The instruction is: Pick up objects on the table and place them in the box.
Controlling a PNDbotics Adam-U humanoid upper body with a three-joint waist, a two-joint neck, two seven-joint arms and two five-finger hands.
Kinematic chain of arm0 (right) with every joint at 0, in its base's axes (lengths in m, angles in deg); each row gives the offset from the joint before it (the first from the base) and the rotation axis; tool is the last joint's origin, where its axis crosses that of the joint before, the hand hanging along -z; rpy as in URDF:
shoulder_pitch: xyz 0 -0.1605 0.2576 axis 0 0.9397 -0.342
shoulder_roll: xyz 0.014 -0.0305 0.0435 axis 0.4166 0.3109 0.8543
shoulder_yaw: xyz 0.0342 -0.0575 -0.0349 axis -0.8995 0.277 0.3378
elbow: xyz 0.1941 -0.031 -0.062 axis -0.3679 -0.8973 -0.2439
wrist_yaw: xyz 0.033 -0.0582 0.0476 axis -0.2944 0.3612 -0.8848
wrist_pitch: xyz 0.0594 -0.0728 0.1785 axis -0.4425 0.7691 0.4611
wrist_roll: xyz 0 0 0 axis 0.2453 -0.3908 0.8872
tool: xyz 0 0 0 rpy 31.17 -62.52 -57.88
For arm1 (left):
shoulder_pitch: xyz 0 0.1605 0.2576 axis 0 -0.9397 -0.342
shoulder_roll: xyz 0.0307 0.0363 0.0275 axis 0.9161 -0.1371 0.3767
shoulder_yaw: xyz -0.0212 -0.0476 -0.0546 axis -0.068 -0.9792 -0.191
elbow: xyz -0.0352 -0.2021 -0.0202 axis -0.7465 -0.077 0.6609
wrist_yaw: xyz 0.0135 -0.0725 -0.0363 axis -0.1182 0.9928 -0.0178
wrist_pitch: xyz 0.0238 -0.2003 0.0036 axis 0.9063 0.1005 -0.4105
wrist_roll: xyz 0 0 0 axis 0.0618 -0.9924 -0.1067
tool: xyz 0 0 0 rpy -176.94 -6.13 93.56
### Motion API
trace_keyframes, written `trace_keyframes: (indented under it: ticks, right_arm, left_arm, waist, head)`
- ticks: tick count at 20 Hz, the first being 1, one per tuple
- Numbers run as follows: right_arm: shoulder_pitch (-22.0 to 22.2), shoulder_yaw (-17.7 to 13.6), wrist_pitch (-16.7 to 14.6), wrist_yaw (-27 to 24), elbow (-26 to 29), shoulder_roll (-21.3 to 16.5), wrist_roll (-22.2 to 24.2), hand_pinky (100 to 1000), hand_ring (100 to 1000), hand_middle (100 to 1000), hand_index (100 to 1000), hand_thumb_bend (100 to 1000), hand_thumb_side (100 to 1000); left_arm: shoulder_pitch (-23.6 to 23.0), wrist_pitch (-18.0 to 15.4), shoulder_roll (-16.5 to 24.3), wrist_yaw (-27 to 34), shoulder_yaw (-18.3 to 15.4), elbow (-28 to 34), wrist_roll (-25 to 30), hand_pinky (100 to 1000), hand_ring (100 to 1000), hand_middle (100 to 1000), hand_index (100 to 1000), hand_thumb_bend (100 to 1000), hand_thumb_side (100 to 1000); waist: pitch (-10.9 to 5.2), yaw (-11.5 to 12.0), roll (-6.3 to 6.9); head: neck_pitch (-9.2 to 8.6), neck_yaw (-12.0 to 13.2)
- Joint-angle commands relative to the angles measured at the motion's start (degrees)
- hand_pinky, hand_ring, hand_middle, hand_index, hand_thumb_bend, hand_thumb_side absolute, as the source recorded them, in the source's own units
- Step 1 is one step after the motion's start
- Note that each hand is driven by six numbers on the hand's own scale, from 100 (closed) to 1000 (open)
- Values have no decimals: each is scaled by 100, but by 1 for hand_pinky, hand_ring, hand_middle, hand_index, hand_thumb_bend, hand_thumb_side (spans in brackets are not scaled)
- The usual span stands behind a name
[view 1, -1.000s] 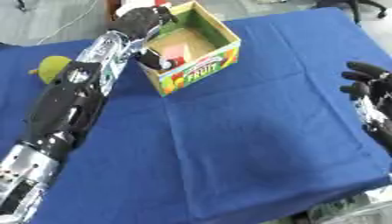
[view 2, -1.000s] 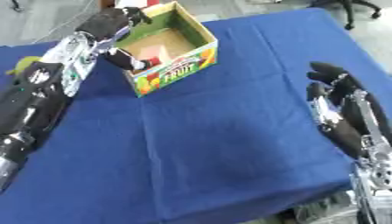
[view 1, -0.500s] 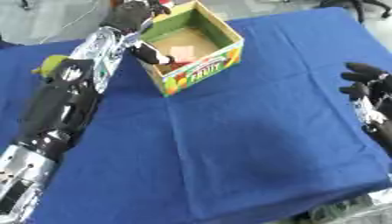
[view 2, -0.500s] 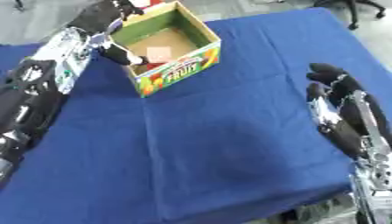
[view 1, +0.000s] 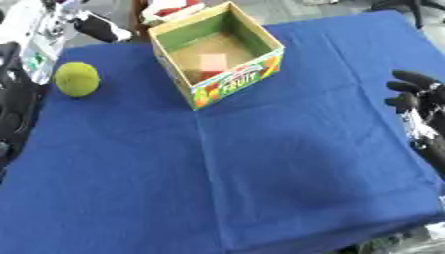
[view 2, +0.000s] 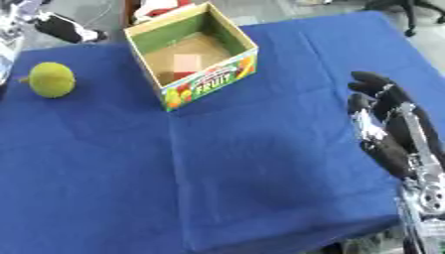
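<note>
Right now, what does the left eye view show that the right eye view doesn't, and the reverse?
Only the left eye view shows the black and silver left arm running down the view's left edge. Only the right eye view shows the black right hand whole, fingers bent, with its silver wrist; the left eye view cuts it at the edge. Both show the open cardboard fruit box, the yellow-green round fruit on the blue cloth, and the left hand at the top left.
</note>
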Motion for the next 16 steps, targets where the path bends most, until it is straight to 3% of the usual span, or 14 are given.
trace_keyframes:
  ticks: [1, 9, 16]
  right_arm:
    - [-36, -50, -8, 37, 51, -111, -31, 761, 854, 847, 841, 100, 548]
    - [-36, -65, -12, 45, 43, -111, -44, 762, 854, 847, 841, 100, 547]
    - [-40, -69, -12, 48, 45, -110, -43, 762, 854, 847, 841, 100, 548]
  left_arm:
    - [49, 75, 309, -180, -192, -332, 26, 755, 708, 755, 855, 675, 312]
    - [-72, 78, 379, -763, -401, -1064, 216, 773, 717, 760, 851, 647, 261]
    - [-158, -16, 395, -907, -482, -1438, 532, 765, 701, 744, 829, 589, 212]
  waist:
    - [-77, 19, -29]
    - [-62, 51, -53]
    - [-54, 72, -47]
  head:
    - [-74, -8]
    - [-84, 55]
    - [-83, 170]
